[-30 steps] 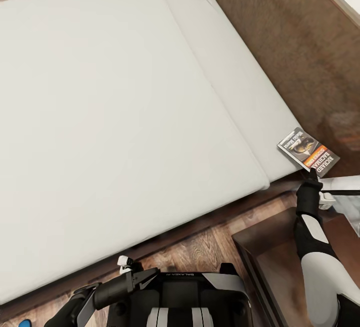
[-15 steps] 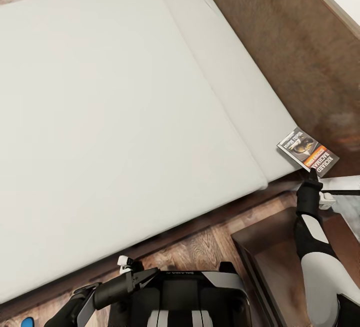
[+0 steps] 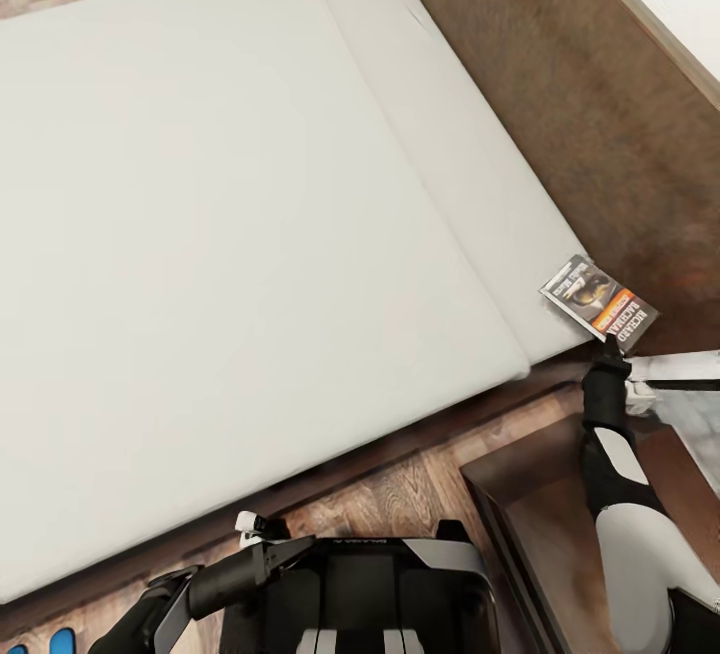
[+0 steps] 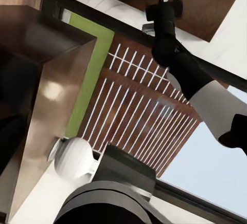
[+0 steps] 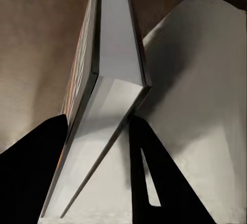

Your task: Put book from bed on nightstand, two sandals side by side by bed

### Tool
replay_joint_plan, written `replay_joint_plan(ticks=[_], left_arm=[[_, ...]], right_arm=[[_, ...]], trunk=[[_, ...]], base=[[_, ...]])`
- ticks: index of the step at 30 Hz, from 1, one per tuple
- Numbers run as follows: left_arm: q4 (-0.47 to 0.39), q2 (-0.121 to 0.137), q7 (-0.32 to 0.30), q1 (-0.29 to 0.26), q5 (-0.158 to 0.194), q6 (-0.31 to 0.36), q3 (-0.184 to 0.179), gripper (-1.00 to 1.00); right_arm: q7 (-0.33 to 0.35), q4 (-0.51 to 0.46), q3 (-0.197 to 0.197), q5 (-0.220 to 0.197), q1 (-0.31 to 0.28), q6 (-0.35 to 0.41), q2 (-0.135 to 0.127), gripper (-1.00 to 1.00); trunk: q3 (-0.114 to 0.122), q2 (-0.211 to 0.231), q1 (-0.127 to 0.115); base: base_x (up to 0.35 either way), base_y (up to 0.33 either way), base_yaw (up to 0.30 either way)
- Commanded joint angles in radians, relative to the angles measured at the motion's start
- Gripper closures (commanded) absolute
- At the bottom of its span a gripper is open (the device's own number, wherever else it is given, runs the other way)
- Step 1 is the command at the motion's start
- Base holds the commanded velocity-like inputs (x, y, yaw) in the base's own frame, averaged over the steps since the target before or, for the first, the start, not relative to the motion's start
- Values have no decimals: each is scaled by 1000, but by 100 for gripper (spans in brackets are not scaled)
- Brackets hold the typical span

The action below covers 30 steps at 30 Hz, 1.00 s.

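**Head view: book pinched at the mattress corner**

Head view has the book (image 3: pixel 598 301) right at the near corner of the bed (image 3: pixel 250 214), up by the headboard, with the right gripper (image 3: pixel 610 342) clamped on its near edge. Its long axis runs diagonally, from the mattress out toward the headboard side, cover facing up. It's a thick hardcover: dark cover with a picture, an orange band and white lettering. On the right wrist cam I'm looking along the book (image 5: pixel 110 95) edge-on, white pages between dark covers, black fingers (image 5: pixel 31 172) either side of it. The nightstand (image 3: pixel 540 514) sits just below my right arm. Left gripper (image 3: pixel 275 549) is parked low by the trunk; I can't tell whether it's open or closed. Two blue sandals (image 3: pixel 60 642) peek in on the floor.
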Motion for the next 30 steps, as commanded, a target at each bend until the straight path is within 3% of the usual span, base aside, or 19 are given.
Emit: replay_joint_plan(ticks=[1, 2, 5, 6, 7, 14, 20, 25, 30], left_arm=[[0, 0, -4, 0, 1, 11, 1, -100], [0, -1, -3, 0, 1, 10, 0, -100], [0, -1, -2, 0, 0, 9, 0, -100], [0, 0, -2, 0, 0, 9, 0, -100], [0, -1, -2, 0, 0, 9, 0, -100], [1, -1, -1, 0, 0, 8, 0, -100], [1, -1, -1, 0, -2, 8, -1, -100], [1, -1, -1, 0, -2, 8, -1, -100], [1, -1, -1, 0, -3, 6, -2, -100]], right_arm=[[5, 2, 21, -12, 0, 5, 7, 100], [5, 2, 92, -12, 0, 10, 38, 100], [5, 1, 210, -13, 0, 12, 79, 100], [5, 1, 270, -13, 0, 12, 107, 100], [5, 1, 296, -12, 0, 12, 116, 100], [5, 1, 431, -12, 0, 12, 132, 100], [5, 0, 501, -12, 0, 12, 133, 100], [7, 1, 610, -13, 0, 12, 133, 100], [11, 8, 633, -12, 2, 56, 133, 100]], trunk=[[3, 7, -4], [6, 14, -8], [15, 35, -19], [19, 42, -23], [22, 49, -27], [44, 98, -54], [62, 140, -77], [78, 175, -96], [94, 210, -115]], base=[[0, 0, 0], [0, 0, 0], [0, 0, 0], [0, 0, 0], [0, 0, 0], [0, 0, 0], [0, 0, 0], [0, 0, 0], [0, 0, 0]])
